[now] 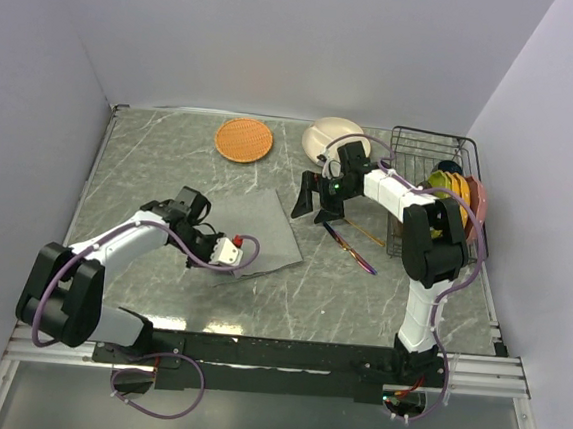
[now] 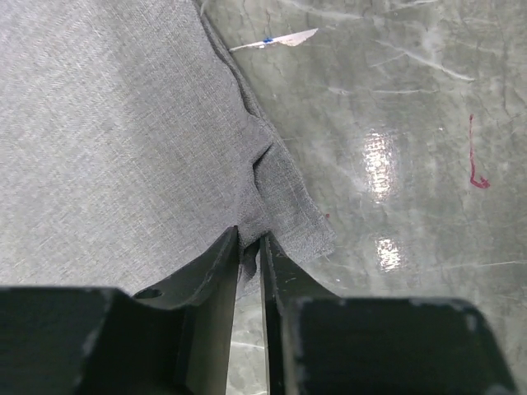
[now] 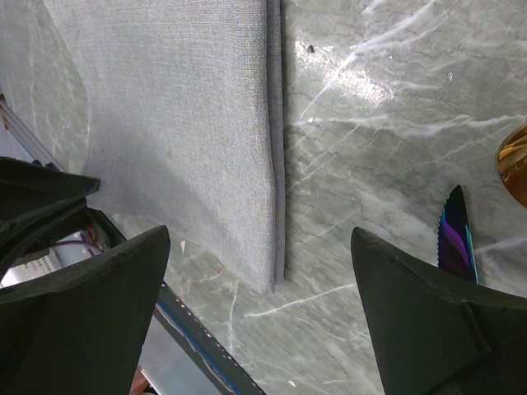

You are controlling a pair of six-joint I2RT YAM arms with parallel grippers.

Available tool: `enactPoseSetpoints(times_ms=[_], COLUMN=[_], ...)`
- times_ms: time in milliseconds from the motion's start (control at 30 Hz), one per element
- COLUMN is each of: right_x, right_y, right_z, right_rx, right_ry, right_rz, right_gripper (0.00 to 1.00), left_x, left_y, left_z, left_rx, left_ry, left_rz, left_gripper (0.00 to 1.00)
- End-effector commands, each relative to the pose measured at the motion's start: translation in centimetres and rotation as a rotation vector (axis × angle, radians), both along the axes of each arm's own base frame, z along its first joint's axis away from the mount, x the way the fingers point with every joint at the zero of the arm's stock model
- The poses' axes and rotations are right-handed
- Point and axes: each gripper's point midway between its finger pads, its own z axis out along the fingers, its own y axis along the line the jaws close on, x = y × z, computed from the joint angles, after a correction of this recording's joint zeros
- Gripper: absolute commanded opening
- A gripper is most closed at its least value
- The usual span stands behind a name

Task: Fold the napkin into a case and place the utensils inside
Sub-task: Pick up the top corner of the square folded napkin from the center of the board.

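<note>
The grey napkin [image 1: 260, 230] lies flat on the marble table, one side doubled into a folded edge [image 3: 276, 164]. My left gripper [image 1: 217, 261] sits low at the napkin's near corner. In the left wrist view its jaws stand almost together, pinching a puckered bit of the cloth [image 2: 249, 243]. My right gripper [image 1: 317, 205] hovers just by the napkin's right edge, wide open and empty [image 3: 259, 234]. The purple knife [image 1: 352, 248] and the gold spoon [image 1: 365, 231] lie on the table to the right of the napkin. The knife's tip [image 3: 453, 234] shows by my right finger.
A round orange woven mat [image 1: 244, 139] and a white bowl [image 1: 328, 136] sit at the back. A black wire rack [image 1: 413, 150] with coloured plates stands at the right, close to the right arm. Grey walls close in three sides.
</note>
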Motion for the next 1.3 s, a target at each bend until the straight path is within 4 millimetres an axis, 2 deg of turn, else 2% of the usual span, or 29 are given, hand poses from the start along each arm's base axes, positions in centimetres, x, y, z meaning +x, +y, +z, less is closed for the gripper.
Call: enactPoseSetpoints(times_ms=[0, 133, 267, 467, 767, 900, 1133, 1267], right_x=[0.1, 0.0, -0.1, -0.2, -0.1, -0.3, -0.1, -0.1], right_y=[0.2, 0.2, 0.2, 0.2, 0.1, 0.1, 0.2, 0.2], right_z=[2.3, 2.3, 2.3, 2.2, 2.3, 2.1, 2.2, 2.1], right_rx=[0.023, 0.023, 0.026, 0.032, 0.028, 0.030, 0.030, 0.029], right_ry=[-0.056, -0.057, -0.053, -0.047, -0.052, -0.049, -0.053, -0.049], right_rz=[0.008, 0.010, 0.011, 0.008, 0.008, 0.006, 0.005, 0.002], right_gripper=[0.99, 0.99, 0.99, 0.99, 0.99, 0.99, 0.99, 0.99], left_x=[-0.4, -1.2, -1.9, -1.7, -1.5, -1.5, -0.8, -0.1], left_y=[-1.1, -0.8, -0.8, -1.2, -1.4, -1.4, -0.9, -1.3], left_z=[0.6, 0.3, 0.5, 1.3, 1.1, 0.9, 0.0, 0.5], left_rx=[-0.048, -0.031, -0.039, -0.061, -0.071, -0.068, -0.039, -0.060], left_ry=[0.046, 0.077, 0.104, 0.101, 0.114, 0.118, 0.086, 0.068], left_rz=[-0.039, -0.067, -0.073, -0.062, -0.026, -0.020, 0.009, 0.035], left_gripper=[0.24, 0.30, 0.30, 0.32, 0.40, 0.41, 0.34, 0.20])
